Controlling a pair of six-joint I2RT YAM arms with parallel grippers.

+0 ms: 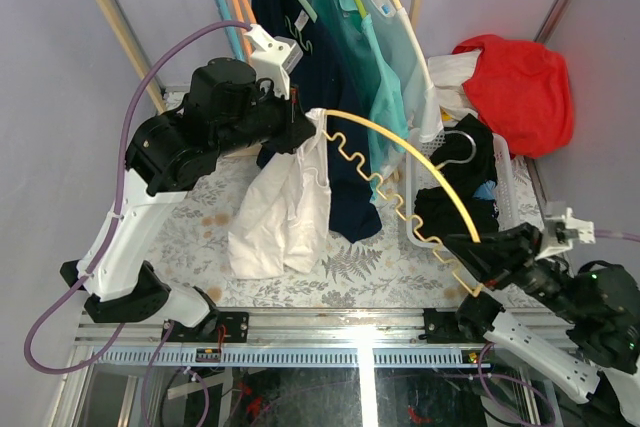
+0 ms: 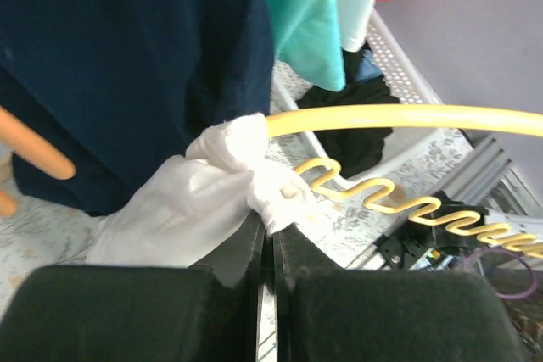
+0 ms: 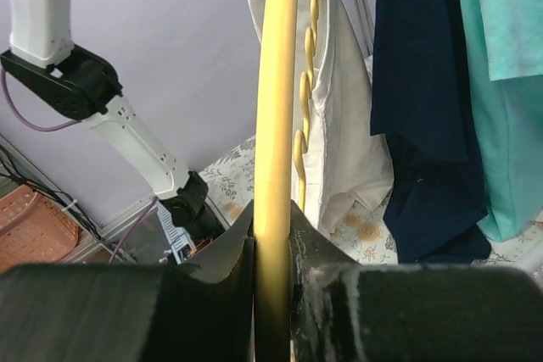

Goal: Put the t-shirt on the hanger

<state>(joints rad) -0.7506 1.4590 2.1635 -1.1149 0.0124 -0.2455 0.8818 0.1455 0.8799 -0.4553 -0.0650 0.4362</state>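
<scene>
The white t-shirt (image 1: 285,207) hangs in a bunch from my left gripper (image 1: 305,127), well above the table. The left wrist view shows the jaws of that gripper (image 2: 273,231) pressed shut on a knot of the t-shirt's (image 2: 221,175) fabric. The pale yellow hanger (image 1: 420,152) arcs from that knot across to my right gripper (image 1: 465,247). Its left tip goes into the bunched cloth (image 2: 254,137). My right gripper (image 3: 273,214) is shut on the hanger's smooth arm (image 3: 276,82), and the wavy bar runs beside it. The hanger's hook is in view.
A wooden rack (image 1: 110,7) at the back holds a navy shirt (image 1: 325,97), teal shirts (image 1: 385,57) and orange hangers (image 1: 238,7). A white basket (image 1: 505,182) of dark clothes stands on the right, with a red garment (image 1: 520,82) behind it. A floral cloth (image 1: 200,227) covers the table.
</scene>
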